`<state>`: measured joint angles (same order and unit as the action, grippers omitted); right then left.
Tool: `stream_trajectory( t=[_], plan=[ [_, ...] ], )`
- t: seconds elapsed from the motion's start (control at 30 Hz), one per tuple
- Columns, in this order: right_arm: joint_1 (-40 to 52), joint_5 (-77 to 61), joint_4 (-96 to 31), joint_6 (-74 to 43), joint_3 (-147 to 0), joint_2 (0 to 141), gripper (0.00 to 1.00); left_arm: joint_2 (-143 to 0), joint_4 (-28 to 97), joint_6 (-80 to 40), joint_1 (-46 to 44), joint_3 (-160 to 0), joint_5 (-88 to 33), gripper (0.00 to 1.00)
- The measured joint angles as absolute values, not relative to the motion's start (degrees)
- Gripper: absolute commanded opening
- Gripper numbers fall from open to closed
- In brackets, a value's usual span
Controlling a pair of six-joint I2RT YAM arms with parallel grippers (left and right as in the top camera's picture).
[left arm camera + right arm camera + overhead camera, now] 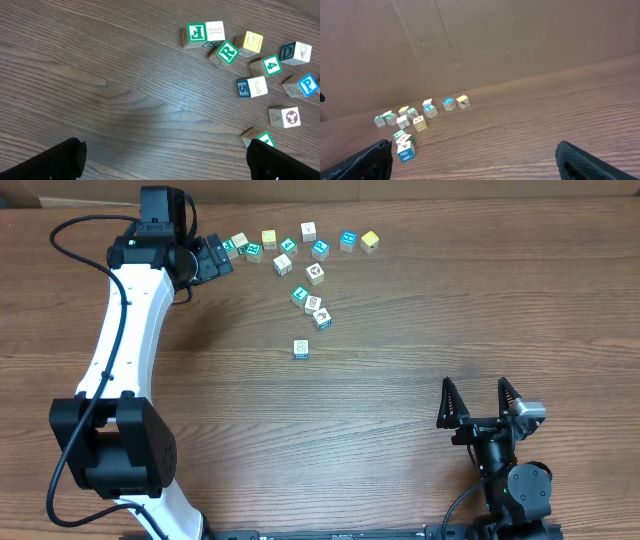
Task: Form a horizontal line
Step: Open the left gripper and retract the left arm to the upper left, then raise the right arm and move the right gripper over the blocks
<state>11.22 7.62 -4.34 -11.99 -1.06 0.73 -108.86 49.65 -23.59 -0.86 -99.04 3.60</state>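
No neat horizontal line of cubes shows. A teal-green cube with a white mark (300,295) and two white-faced picture cubes (313,304) (322,318) lie in a short diagonal string, also seen in the right wrist view (405,142). Another white-faced cube (301,349) sits alone below them. My left gripper (220,258) is open and empty at the left end of the scattered cubes; in its wrist view (165,162) bare wood lies between the fingers. My right gripper (480,402) (475,160) is open and empty, far from the cubes at the front right.
Several loose cubes lie in an arc along the far edge (309,231), with yellow ones among them (370,241). The left wrist view shows a green F cube (196,33), a green R cube (228,52) and a yellow G cube (252,42).
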Motion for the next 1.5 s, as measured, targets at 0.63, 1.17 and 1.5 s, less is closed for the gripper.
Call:
stream_trajectory(
  t=[0.63,1.17,1.5],
  plan=[
    [11.2,2.1,-14.2,-14.6,-22.1,9.6,1.00,-108.9,49.7,-23.6,-0.9,-99.0,3.6,1.00],
    [10.9,-5.7,-55.7,-10.6,-89.5,65.3,1.00,-108.9,49.8,-23.6,-0.9,-99.0,3.2,1.00],
    [10.9,-14.4,-69.3,-9.5,-116.2,97.6,1.00,-108.9,49.8,-23.6,-0.9,-99.0,3.2,1.00]
  ],
)
